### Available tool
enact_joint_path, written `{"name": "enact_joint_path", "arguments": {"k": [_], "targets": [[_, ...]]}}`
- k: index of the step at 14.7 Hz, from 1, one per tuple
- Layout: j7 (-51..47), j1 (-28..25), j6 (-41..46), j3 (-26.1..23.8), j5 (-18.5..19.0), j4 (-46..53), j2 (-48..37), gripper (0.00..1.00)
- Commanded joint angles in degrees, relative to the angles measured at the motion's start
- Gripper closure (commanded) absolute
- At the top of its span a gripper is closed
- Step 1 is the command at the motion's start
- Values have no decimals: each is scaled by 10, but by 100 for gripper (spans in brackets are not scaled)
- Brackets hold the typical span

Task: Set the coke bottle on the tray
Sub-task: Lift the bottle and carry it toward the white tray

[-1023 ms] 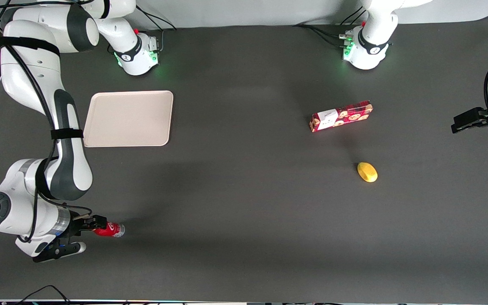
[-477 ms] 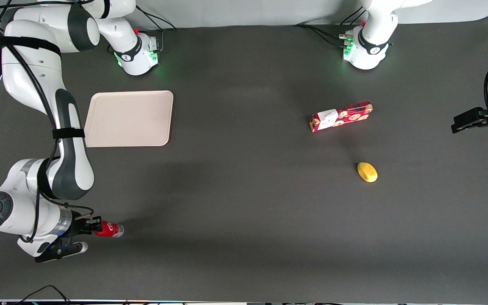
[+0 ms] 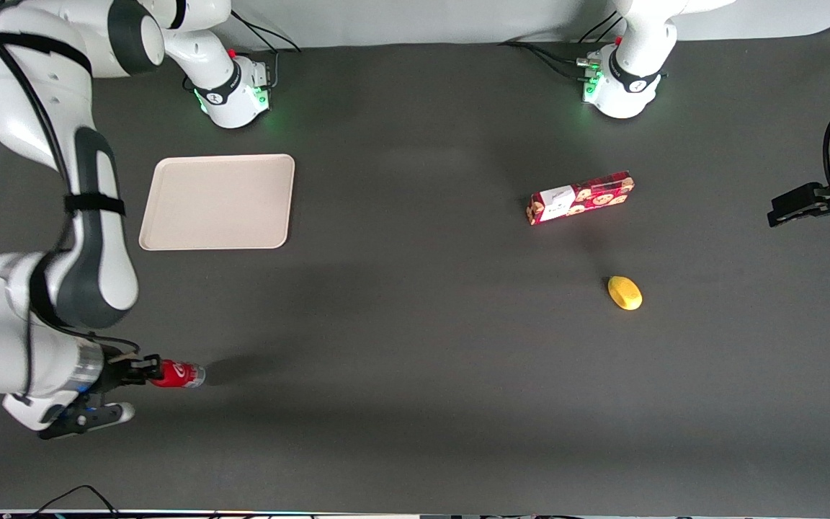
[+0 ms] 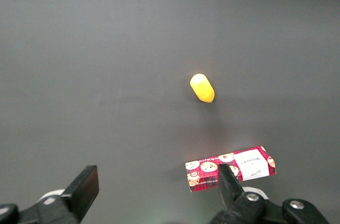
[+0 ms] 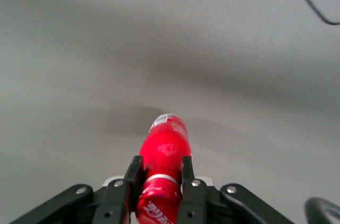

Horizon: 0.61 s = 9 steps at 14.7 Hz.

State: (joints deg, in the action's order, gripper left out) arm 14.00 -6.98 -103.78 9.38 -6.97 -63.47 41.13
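While the coke bottle [image 3: 178, 374] reads as a small slim red shape with white script and a silvery-clear base, it sits lengthwise in the tool [image 3: 143, 371], base pointing away from the wrist, at the working arm's end of the counter [image 3: 415, 375] and nearer the front camera than the tray [image 3: 217, 202]. Its shadow falls apart from it on the dark surface, so it appears lifted clear. The right wrist view adds what the front view cannot: two black fingers [image 5: 134, 173] pressed against either side of the bottle's [image 5: 163, 165] upper body, closed tight on it. Only the front view shows the cream tray, flat with a low rim, well apart from the bottle. Toward the parked arm's end lie a red cookie box [image 3: 579, 197] and a yellow lemon [image 3: 625, 293], both also seen from the left wrist.
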Motion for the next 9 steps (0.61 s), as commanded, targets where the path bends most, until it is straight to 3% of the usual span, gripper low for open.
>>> {"name": "enact_joint_path", "arguments": {"k": [1, 4, 7, 9], "targets": [[-17, -5, 116, -1, -3, -23, -109, 100], [-14, -4, 202, -1, 0, -53, -182, 100], [-13, -5, 199, -2, 11, -173, -288, 100], [-13, -6, 165, -22, 64, -282, -377, 100]]}}
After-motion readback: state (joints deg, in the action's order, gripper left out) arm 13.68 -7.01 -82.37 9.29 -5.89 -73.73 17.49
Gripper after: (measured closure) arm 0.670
